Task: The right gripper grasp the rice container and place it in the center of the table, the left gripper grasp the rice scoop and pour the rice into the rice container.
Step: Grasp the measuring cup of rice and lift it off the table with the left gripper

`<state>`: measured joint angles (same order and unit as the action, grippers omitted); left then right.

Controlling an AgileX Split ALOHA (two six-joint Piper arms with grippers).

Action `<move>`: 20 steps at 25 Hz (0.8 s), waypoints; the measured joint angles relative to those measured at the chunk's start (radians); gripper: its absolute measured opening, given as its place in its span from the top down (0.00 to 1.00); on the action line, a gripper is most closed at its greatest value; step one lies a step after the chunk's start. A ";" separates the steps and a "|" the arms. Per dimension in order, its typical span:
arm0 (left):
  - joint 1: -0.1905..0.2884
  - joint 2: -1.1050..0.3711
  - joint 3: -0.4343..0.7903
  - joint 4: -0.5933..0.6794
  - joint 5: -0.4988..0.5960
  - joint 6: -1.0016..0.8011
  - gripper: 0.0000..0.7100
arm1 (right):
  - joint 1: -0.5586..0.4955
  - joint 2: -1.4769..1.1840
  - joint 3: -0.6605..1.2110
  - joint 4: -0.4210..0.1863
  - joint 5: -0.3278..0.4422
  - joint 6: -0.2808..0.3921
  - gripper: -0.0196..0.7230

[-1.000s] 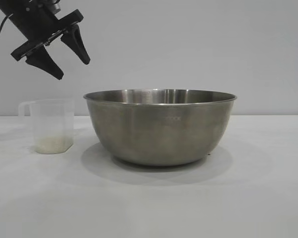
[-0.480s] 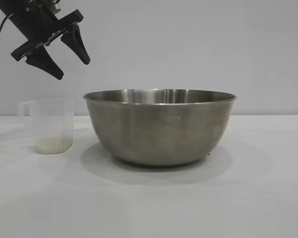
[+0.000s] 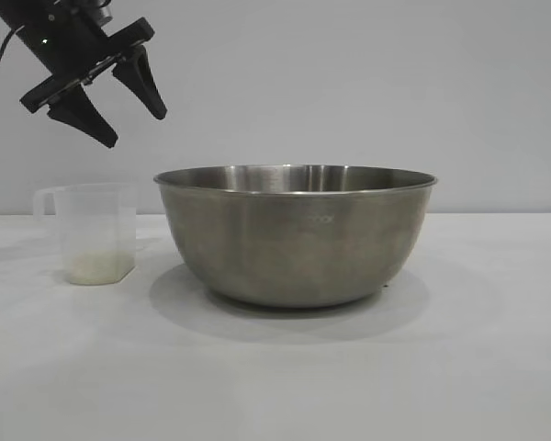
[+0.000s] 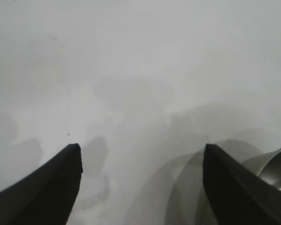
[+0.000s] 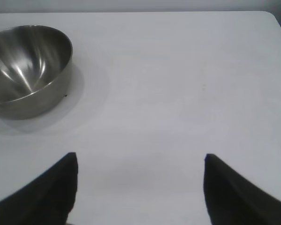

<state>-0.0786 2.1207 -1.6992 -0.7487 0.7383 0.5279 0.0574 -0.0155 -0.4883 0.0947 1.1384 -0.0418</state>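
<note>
- Exterior view: the rice container [image 3: 296,234] stands upright near the middle of the table [image 3: 477,367], and no claw touches it.
- Just beside it on the left arm's side, with a small gap between, stands the rice scoop [image 3: 94,232], upright, its loop handle turned away from the bowl.
- A shallow layer of rice [image 3: 97,266] lies in the bottom of the scoop.
- Left gripper [image 3: 135,127] hangs in the air above the scoop, tilted downward, fingers spread and empty.
- Right gripper [image 5: 140,187] shows only in its wrist view: fingers apart, holding nothing, over bare table well away from the bowl.
- Whether the bowl holds any grains is hard to judge; its inside looks bare.
</note>
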 joint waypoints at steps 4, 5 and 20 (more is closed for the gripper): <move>0.000 0.000 0.000 0.000 0.000 0.000 0.29 | 0.000 0.000 0.000 0.000 0.000 0.000 0.33; 0.000 0.000 0.000 0.000 0.000 0.000 0.29 | 0.000 0.000 0.000 0.000 0.000 0.000 0.33; 0.000 0.000 0.000 -0.049 -0.058 0.000 0.29 | 0.000 0.000 0.000 0.000 0.000 0.000 0.33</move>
<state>-0.0786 2.1207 -1.6992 -0.7982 0.6804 0.5279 0.0574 -0.0155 -0.4883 0.0947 1.1384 -0.0418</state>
